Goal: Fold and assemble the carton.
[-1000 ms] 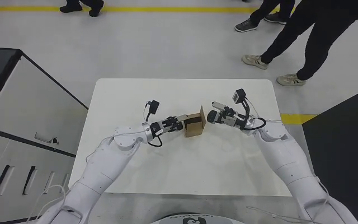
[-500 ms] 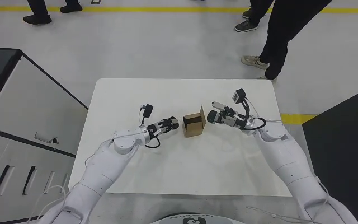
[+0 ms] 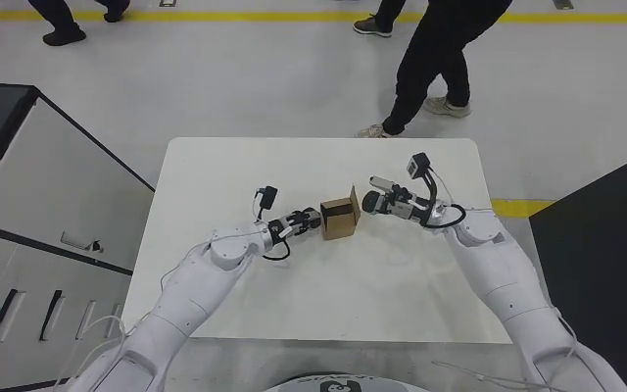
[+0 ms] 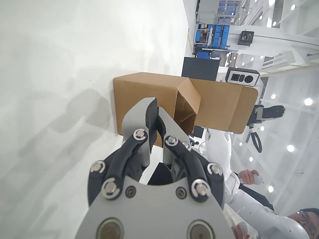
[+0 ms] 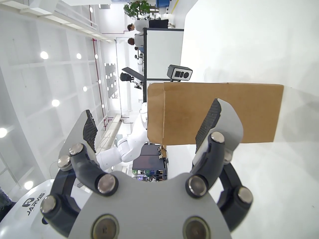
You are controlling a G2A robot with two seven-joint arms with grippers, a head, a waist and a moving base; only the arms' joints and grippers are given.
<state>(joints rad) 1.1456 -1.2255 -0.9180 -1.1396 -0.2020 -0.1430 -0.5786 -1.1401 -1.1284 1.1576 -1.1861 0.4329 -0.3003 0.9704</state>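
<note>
A small brown carton (image 3: 340, 218) stands in the middle of the white table (image 3: 216, 176). In the left wrist view the carton (image 4: 144, 93) shows an open end with a side flap bent inward and a long flap sticking out. My left gripper (image 3: 315, 220) is shut with nothing in it, its tips right at the carton's left face (image 4: 155, 111). My right gripper (image 3: 364, 201) is open just off the carton's right side; the right wrist view has its fingers (image 5: 211, 120) spread before the closed cardboard face (image 5: 224, 105), not touching it.
The table has free room on all sides of the carton. A dark cabinet (image 3: 39, 186) stands off the table's left edge and another dark panel (image 3: 588, 245) off its right. A person walks on the floor beyond the far edge.
My left gripper pulled back from the carton, then came forward again to its left face. The right arm has stayed still. The carton has barely shifted.
</note>
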